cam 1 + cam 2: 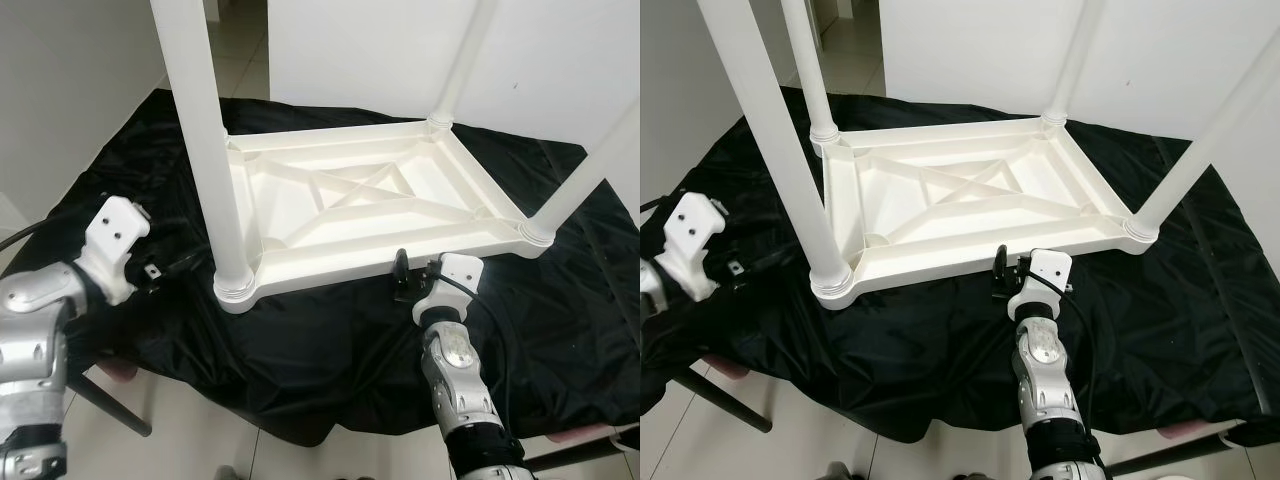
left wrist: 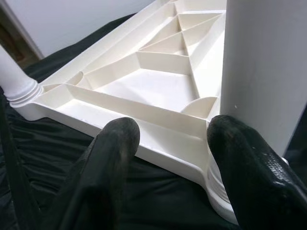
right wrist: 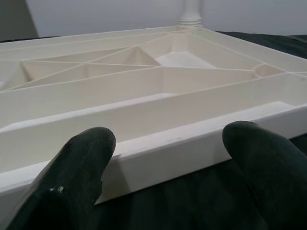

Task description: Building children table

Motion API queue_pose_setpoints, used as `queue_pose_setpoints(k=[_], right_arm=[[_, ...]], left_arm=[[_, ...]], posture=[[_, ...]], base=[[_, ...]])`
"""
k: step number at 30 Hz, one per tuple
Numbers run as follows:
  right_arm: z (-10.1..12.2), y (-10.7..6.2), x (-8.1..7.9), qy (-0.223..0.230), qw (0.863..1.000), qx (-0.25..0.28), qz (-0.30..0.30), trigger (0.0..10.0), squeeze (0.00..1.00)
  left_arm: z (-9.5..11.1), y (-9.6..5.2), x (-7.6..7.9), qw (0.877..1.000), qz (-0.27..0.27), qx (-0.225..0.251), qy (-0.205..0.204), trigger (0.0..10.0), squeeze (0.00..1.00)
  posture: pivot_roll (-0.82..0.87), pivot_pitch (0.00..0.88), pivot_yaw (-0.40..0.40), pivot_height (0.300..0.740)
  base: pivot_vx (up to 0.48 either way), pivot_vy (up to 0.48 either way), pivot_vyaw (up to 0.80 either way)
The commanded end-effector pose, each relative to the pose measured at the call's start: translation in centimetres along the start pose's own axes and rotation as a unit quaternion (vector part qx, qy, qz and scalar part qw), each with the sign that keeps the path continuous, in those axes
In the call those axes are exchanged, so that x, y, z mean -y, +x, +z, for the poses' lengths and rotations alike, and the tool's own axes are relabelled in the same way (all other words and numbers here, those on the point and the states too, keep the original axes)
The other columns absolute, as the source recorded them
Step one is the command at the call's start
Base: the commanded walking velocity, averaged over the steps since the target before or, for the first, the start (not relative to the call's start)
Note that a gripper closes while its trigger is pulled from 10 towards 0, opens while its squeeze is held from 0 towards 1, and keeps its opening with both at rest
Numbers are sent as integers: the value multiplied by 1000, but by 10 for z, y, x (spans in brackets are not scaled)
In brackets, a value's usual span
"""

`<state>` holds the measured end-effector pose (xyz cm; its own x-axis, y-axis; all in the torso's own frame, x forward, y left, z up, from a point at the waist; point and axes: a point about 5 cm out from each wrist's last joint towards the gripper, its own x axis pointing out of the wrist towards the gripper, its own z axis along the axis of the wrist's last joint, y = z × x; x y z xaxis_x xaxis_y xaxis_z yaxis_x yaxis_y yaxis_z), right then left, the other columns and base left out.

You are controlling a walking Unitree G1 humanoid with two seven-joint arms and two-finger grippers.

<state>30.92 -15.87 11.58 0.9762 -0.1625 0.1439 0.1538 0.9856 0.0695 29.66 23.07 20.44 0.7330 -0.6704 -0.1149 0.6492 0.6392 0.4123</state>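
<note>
White plastic makes up the children's table (image 1: 960, 200), which lies upside down on a black cloth (image 1: 940, 340) over the worktop, its ribbed underside up and all four legs (image 1: 770, 150) standing in their corner sockets. That placing suits the job, I judge: sockets face up for pressing legs in.

Just ahead of the right gripper (image 1: 1006, 274) runs the near long rim of the tabletop; its fingers (image 3: 81, 163) are spread apart with nothing between them, the rim lying just beyond the tips. The left gripper (image 1: 165, 270) sits close beside the near-left corner leg (image 1: 215, 180), also parted and empty, pointing at that leg's base and socket collar.

Assembly looks nearly finished; what may remain is checking seating or turning the table over.

Room is tight: the worktop's front edge lies just behind both grippers, and tall legs rise on either side, so any lift or flip must clear them.
</note>
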Motion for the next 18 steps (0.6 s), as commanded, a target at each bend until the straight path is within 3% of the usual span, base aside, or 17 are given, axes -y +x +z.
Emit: queue_pose_setpoints(k=[1,8,12,16,18], right_arm=[[-3,0,4,-3,1000,-5,-15,10000,0],[-3,1,17,-7,998,-9,-62,10000,0],[-12,0,34,-20,991,-38,-129,10000,0],[-15,1,42,-18,987,-51,-153,10000,0],[-15,3,44,-21,986,-50,-156,10000,0]], left_arm=[[-4,-1,-20,971,240,-2,-5,10000,0],[-1,7,-16,974,225,13,-14,10000,0],[-2,15,-5,978,204,26,-27,10000,0],[-12,18,1,978,204,17,-49,10000,0],[-22,20,-1,971,233,-3,-57,10000,0]], posture=[[67,74,-32,740],[59,79,-26,740],[57,79,-24,740],[55,81,-23,740],[52,86,-25,740]], base=[[0,0,0],[0,0,0],[0,0,0],[0,0,0],[0,0,0]])
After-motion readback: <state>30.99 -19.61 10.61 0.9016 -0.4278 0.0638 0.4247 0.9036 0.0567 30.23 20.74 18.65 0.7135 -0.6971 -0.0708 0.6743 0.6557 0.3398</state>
